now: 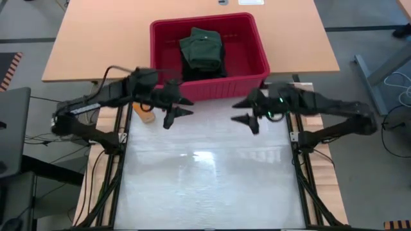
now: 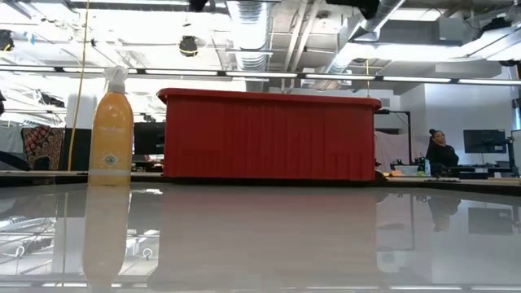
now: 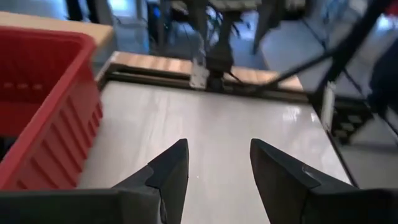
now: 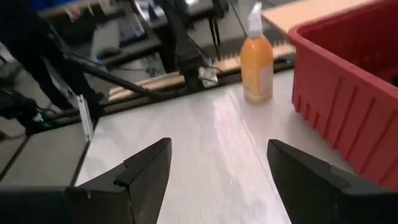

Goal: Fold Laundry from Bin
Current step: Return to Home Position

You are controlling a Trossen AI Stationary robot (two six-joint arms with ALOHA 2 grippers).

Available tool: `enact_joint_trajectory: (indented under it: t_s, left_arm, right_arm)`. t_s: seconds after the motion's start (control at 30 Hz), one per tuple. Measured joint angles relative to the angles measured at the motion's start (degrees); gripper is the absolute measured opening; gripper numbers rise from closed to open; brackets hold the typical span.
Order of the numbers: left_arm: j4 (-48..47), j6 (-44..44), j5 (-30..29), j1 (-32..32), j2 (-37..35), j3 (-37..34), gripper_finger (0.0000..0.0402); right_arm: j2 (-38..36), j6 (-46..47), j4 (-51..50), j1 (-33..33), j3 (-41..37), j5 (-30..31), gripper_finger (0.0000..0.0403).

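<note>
My glossy white table top [image 1: 205, 186] lies bare of cloth, and the rectangular red plastic bin with slotted sides [image 1: 218, 90] stands at its far edge holding the laundry [image 1: 203, 59], a folded dark green shirt [image 1: 204, 45] topping black cloth [image 1: 196, 72], so I judge the folding done and only parking my arms left. My left gripper [image 1: 183, 108] and right gripper [image 1: 239, 111] hang just before the bin, fingers spread, empty. Only the high view looks fully into the bin; the low view shows its red wall and the small orange spray bottle [image 2: 111, 130] beside it.
</note>
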Motion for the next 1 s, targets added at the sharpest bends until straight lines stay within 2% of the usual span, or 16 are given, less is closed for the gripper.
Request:
enact_joint_trajectory:
  t_s: [0.13, 0.3, 0.4, 0.5, 0.6, 0.7, 0.9, 1.0]
  left_arm:
    - [15.47, -5.42, -2.39, 0.08, -8.91, -16.48, 0.0153]
    - [29.37, -6.24, -7.97, 0.09, -17.42, -31.67, 0.0145]
    - [34.89, -6.15, -10.88, 0.87, -20.95, -39.19, 0.0141]
    - [40.69, -10.73, -12.41, 2.12, -23.16, -45.71, 0.0137]
    - [45.99, -15.47, -12.33, 3.08, -24.99, -50.71, 0.0132]
    - [49.82, -18.84, -12.24, 3.32, -26.38, -54.22, 0.0127]
    - [52.35, -23.11, -11.8, 2.36, -26.76, -58.61, 0.0113]
    - [50.5, -26.47, -11.49, 1.77, -27.02, -59.59, 0.0102]
  right_arm:
    - [-7.14, 1.52, 12.11, 0.1, -13.06, 0.15, 0.0291]
    - [-13.98, 6.06, 22.1, -5.32, -26.39, -0.04, 0.0291]
    - [-16.8, 8.18, 26.09, -9.5, -32.89, -3.87, 0.0291]
    - [-18.29, 11.23, 28.52, -13.64, -37.67, -9.29, 0.0291]
    - [-18.3, 11.91, 28.54, -16.74, -40.03, -13.81, 0.0291]
    - [-17.53, 11.25, 28.69, -18.52, -40.68, -14.62, 0.0291]
    - [-13.19, -1.74, 28.36, -18.16, -40.68, -15.06, 0.0289]
    - [-11.7, -2.92, 28.1, -16.62, -40.72, -16.01, 0.0272]
